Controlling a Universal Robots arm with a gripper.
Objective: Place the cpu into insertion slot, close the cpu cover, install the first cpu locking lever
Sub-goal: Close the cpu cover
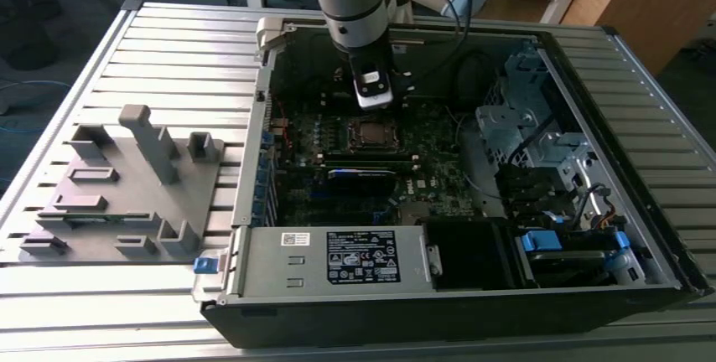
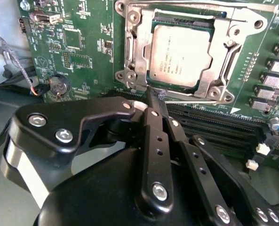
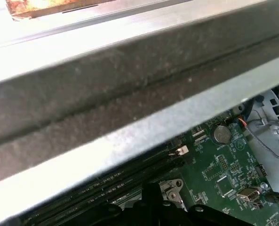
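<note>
cpu seated, cpu cover down, pincer at the cover's edge.
The cpu is seen lying flat under the lowered cpu cover. The pincer, pressed together, is held just beside the frame's edge. Risk judged: a sideways slip could scrape the motherboard or memory slots, or leave the cover unlatched.

Exterior light: bright and even across the ribbed pale grey metal table.
Shadow: the open black computer case is dim inside, and its green circuit board looks dark.
Glare: the silver metal case edge shines, and the pale surface beyond it burns out to white.
Sheen: the dull silver square cpu reflects soft light.
</note>
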